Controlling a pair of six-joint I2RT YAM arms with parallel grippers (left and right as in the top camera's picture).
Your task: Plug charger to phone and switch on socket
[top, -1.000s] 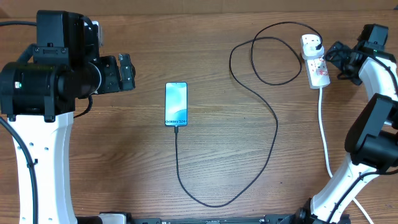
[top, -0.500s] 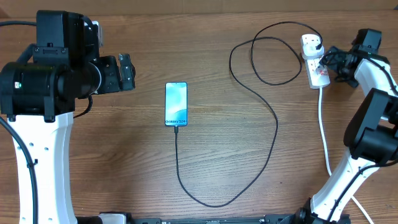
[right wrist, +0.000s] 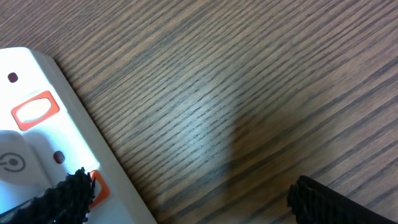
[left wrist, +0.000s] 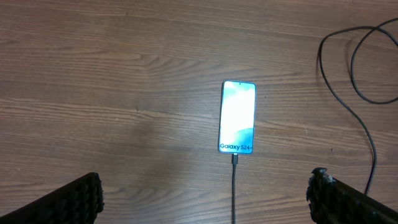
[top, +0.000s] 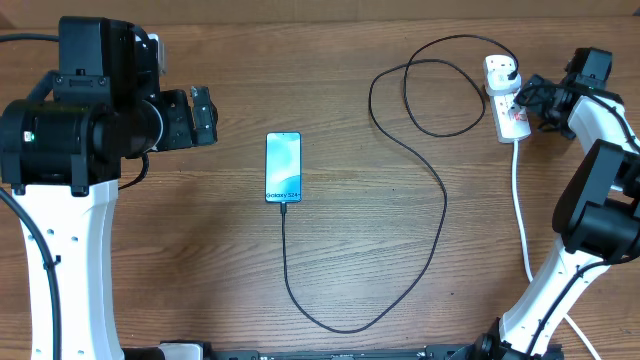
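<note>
The right gripper (top: pixel 527 97) is spread wide. One fingertip (right wrist: pixel 65 198) is set over the socket (right wrist: pixel 65 127) at a red switch (right wrist: pixel 35 109), though contact cannot be confirmed. The other fingertip is held out over the bare table (right wrist: pixel 249 93). The left gripper (top: pixel 205 115) is likewise opened wide and holds nothing. The phone (left wrist: pixel 237 117) is laid flat ahead of it, and the charger (left wrist: pixel 234 186) is plugged into the phone's nearer end.
</note>
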